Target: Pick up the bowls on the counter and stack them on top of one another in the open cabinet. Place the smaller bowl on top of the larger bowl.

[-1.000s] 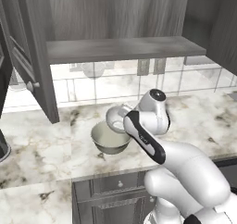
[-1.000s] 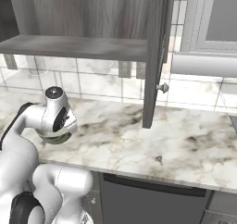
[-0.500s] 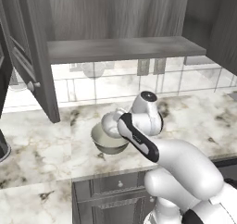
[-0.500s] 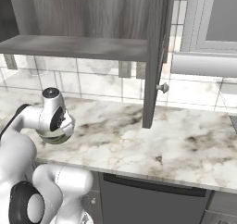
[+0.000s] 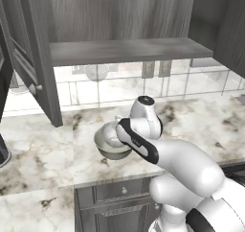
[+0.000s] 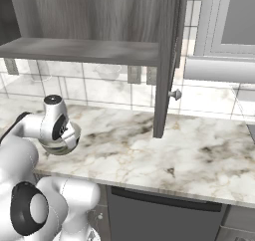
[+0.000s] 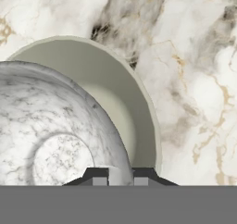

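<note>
Marble desk (image 5: 43, 145), white with grey veining, spreads beneath the jaws (image 7: 121, 177). Larger bowl (image 7: 115, 89), grey-green, pale inside, sits on the desk directly under them. Smaller bowl (image 7: 55, 135), whitish-grey and mottled, is held over the larger bowl's hollow (rim pinched between the closed jaws, seen in the hand view).

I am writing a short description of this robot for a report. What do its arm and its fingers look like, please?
The arm is made of rounded, glossy white segments with dark, nearly black joints: a black band curves along one link, and a dark round disc sits on a lower joint in the right base view. Its rounded white end link carries a dark cap. The fingers are small, dark and blocky, with paler grey pads. No cables are visible, but a small marking shows on the black band.
</note>
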Robot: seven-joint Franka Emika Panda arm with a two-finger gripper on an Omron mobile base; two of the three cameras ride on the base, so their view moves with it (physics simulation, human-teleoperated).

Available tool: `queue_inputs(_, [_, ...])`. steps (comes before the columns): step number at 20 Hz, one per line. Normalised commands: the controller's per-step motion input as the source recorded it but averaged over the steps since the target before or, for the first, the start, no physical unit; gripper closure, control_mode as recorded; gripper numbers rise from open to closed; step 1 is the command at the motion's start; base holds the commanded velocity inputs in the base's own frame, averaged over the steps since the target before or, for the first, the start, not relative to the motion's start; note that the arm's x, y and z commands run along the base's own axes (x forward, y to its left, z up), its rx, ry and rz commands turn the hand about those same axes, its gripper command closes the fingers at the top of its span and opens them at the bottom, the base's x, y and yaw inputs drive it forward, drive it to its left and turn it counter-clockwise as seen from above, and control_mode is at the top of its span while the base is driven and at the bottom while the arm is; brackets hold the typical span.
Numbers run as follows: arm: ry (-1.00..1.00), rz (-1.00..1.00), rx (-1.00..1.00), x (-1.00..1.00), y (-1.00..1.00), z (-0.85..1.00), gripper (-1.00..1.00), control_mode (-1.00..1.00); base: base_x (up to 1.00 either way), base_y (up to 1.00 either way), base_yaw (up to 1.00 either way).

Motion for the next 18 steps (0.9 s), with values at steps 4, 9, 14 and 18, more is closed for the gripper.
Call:
queue_inputs(4, [0.06, 0.00, 0.00, 0.00, 0.14, -0.10, 1.00, -1.00, 0.00, 0.00, 0.00])
queue_inputs(9, [0.03, 0.00, 0.00, 0.00, 0.08, -0.05, 1.00, -1.00, 0.00, 0.00, 0.00])
queue_inputs(14, [0.01, 0.00, 0.00, 0.01, 0.01, -0.08, 1.00, -1.00, 0.00, 0.00, 0.00])
queue_inputs(18, [0.00, 0.00, 0.00, 0.05, 0.00, -0.09, 1.00, -1.00, 0.00, 0.00, 0.00])
